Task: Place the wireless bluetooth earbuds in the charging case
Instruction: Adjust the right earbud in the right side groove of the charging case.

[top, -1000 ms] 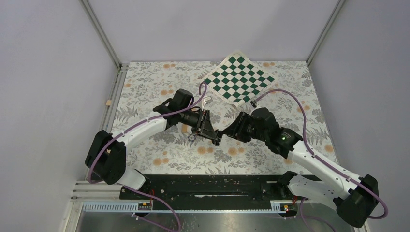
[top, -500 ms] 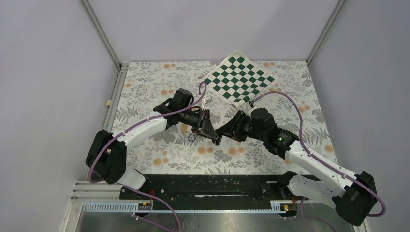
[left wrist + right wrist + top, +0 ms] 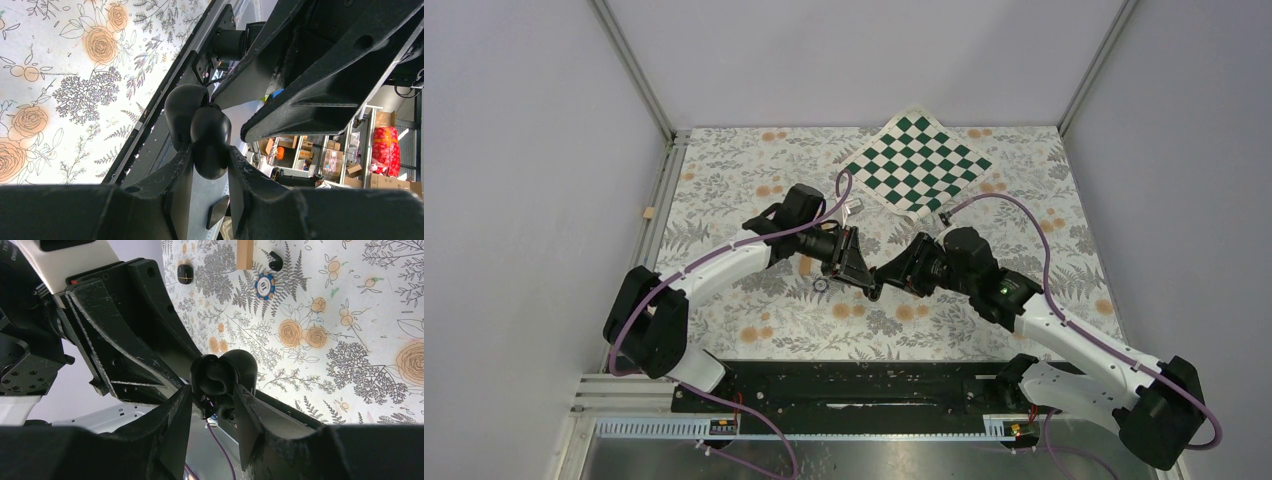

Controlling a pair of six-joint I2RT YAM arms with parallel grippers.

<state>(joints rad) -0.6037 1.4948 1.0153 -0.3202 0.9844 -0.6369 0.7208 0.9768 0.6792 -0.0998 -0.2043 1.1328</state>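
The charging case (image 3: pixel 210 135) is a glossy black pebble with its lid (image 3: pixel 182 110) swung open. My left gripper (image 3: pixel 210 162) is shut on it and holds it above the floral table. In the right wrist view the case's dome (image 3: pixel 246 365) shows just behind my right gripper (image 3: pixel 214 399). A small glossy black earbud (image 3: pixel 215 376) fills the gap between its fingers, right at the case's open side. In the top view the left gripper (image 3: pixel 870 289) and right gripper (image 3: pixel 887 272) meet tip to tip at mid-table. A second earbud (image 3: pixel 275 260) lies on the table.
A blue ringed chip (image 3: pixel 264 286), a tan strip (image 3: pixel 245 252) and a small black piece with thin yellow lines (image 3: pixel 185 274) lie near the loose earbud. A green-and-white checkered cloth (image 3: pixel 919 160) lies at the back. Grey walls enclose the table.
My right gripper has moved left and slightly back, closing the distance to the left gripper's tip. The left arm and the case have stayed nearly still.
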